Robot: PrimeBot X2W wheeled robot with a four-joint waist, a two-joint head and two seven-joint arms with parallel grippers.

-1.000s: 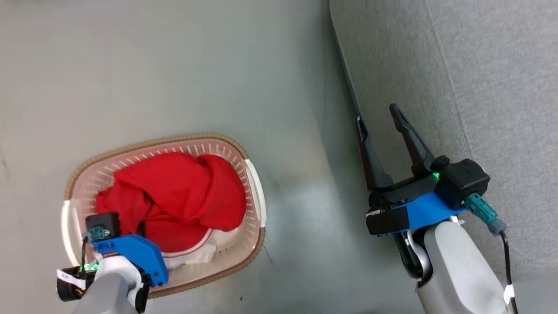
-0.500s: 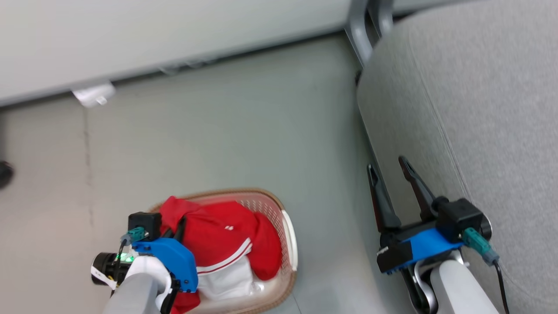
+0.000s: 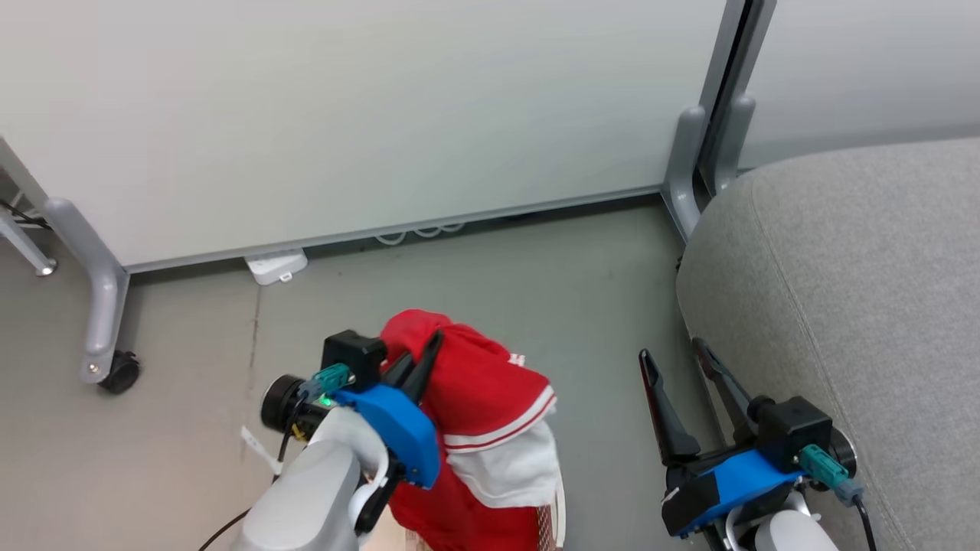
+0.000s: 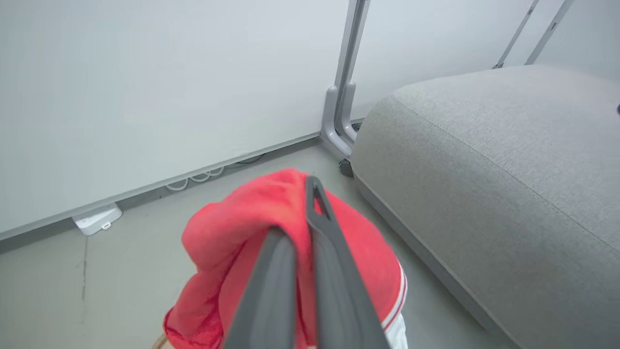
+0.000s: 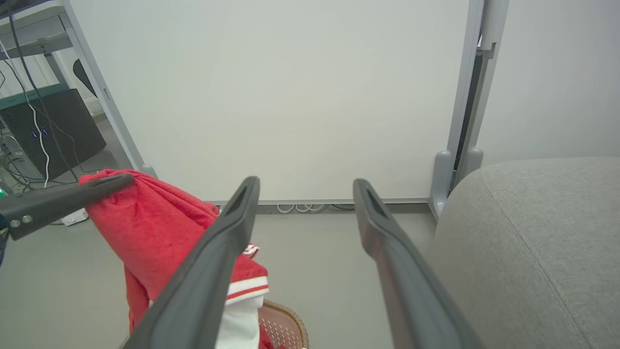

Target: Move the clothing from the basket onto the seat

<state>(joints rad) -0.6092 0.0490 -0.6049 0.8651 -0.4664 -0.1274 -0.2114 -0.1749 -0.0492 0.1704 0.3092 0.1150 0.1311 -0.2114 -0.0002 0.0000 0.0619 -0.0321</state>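
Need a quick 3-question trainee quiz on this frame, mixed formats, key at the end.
1. Fill in: the grey seat lies on the robot's ____ side.
2. True or false: the right gripper stands open, holding nothing.
3. The red garment pinched by the left gripper is: A spread on the grey seat; B hanging over the basket; C draped on the right gripper.
Key: 1 right; 2 true; 3 B.

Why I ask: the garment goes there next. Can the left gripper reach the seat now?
Probably yes: the left gripper, shut on the clothing, has the open right gripper between it and the seat, beside the seat's edge, which could crowd it.
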